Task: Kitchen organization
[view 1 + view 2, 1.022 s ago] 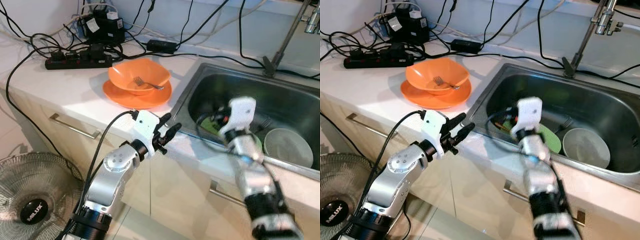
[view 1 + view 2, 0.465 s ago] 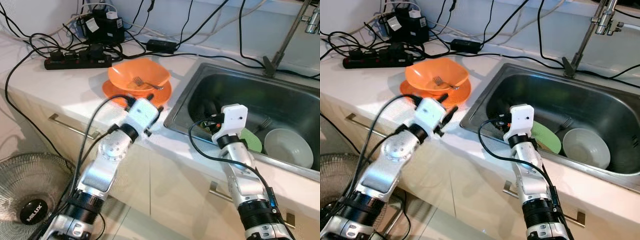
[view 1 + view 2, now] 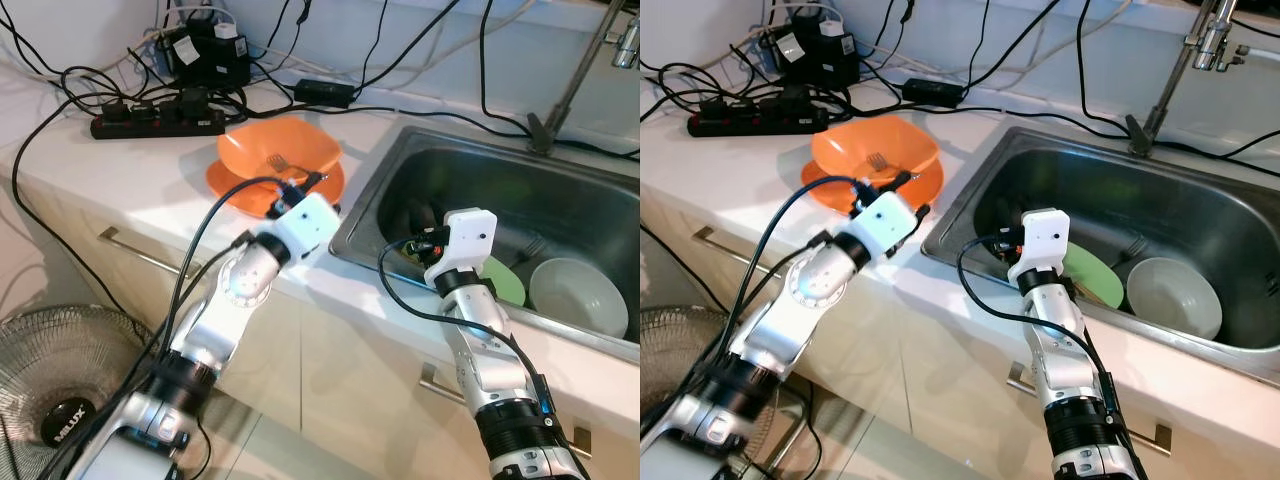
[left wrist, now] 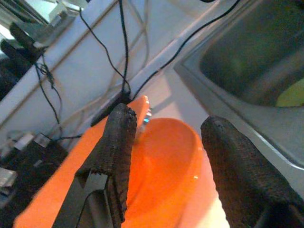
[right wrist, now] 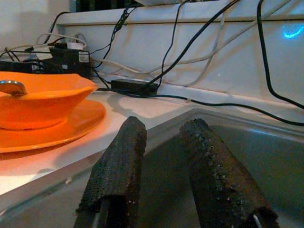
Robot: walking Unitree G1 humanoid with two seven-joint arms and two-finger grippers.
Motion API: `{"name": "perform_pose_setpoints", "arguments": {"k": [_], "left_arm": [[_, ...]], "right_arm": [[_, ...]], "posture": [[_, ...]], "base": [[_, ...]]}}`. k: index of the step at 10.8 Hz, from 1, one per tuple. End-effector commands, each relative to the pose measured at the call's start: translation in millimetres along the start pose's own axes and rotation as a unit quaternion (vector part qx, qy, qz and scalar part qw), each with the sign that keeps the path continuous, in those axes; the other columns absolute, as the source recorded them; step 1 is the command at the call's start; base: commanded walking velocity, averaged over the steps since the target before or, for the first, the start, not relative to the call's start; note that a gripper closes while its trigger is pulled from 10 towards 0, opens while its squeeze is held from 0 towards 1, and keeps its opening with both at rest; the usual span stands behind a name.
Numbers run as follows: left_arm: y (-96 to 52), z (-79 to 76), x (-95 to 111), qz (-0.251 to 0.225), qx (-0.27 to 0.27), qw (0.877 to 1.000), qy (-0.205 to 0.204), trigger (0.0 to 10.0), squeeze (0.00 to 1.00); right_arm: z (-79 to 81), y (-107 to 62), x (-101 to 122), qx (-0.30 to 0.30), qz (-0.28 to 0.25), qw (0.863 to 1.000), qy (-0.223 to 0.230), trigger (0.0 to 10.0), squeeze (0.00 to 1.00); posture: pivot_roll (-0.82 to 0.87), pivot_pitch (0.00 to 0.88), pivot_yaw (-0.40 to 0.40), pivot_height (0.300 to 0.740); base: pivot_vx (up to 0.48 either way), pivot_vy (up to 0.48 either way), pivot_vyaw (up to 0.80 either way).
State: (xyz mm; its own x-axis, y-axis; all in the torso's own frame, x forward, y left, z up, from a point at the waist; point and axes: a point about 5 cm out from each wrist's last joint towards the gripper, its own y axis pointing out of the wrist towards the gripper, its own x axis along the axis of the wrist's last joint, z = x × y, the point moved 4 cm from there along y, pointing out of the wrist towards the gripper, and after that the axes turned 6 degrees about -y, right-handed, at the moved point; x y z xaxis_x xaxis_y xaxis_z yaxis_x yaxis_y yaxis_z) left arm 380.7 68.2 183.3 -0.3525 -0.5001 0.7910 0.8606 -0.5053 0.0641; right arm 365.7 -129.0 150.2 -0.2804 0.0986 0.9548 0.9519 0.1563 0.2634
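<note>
The left arm has moved up and forward since a moment ago, and now the left gripper (image 4: 166,161) is right at the near edge of the orange plate (image 3: 235,180). The right arm has stayed put, with the right gripper (image 5: 164,171) just inside the near left corner of the sink (image 3: 560,165).

The orange bowl (image 3: 262,150) sits on the plate, on the counter (image 3: 120,170) at about 9 o'clock from the sink. A fork (image 3: 292,167) lies in the bowl. Its long side runs from 10 o'clock to 4 o'clock, with the prongs at the 10 o'clock end and the handle resting on the rim.

The head views partly hide the left fingers behind the wrist block. The left wrist view shows them: the fingers (image 4: 118,156) are wide apart, with the orange bowl seen between them, holding nothing. The right wrist view shows its fingers (image 5: 118,166) a little apart and empty.

In the sink lie a green plate (image 3: 1095,275) and a white bowl (image 3: 1170,295).
</note>
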Motion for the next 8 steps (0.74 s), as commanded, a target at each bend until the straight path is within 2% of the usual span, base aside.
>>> {"name": "perform_pose_setpoints", "arguments": {"k": [1, 3, 5, 8], "left_arm": [[6.9, 4.4, 7, -0.011, 0.002, 1.000, 0.026, 10.0, 0.00], [21.0, 12.4, 11, -0.009, 0.006, 0.998, 0.065, 10.0, 0.00], [30.7, 16.8, 8, 0.008, 0.007, 0.996, 0.086, 10.0, 0.00], [39.2, 13.6, 1, 0.032, -0.011, 0.994, 0.102, 10.0, 0.00]], "right_arm": [[-0.7, 0.4, -3, -0.002, 0.010, 1.000, -0.002, 10.0, 0.00], [-1.1, 1.6, -2, -0.003, 0.008, 1.000, -0.003, 10.0, 0.00], [-2.4, 1.6, -2, -0.004, 0.009, 1.000, -0.004, 10.0, 0.00], [-3.3, 1.4, -2, -0.006, 0.010, 1.000, -0.005, 10.0, 0.00]], "posture": [[0.19, 0.000, -0.012, 0.740], [0.18, 0.000, -0.010, 0.740], [0.18, 0.000, -0.009, 0.740], [0.17, 0.005, -0.006, 0.740]], "base": [[0.000, 0.000, 0.00], [0.000, 0.000, 0.00], [0.000, 0.000, 0.00], [0.000, 0.000, 0.00]]}}
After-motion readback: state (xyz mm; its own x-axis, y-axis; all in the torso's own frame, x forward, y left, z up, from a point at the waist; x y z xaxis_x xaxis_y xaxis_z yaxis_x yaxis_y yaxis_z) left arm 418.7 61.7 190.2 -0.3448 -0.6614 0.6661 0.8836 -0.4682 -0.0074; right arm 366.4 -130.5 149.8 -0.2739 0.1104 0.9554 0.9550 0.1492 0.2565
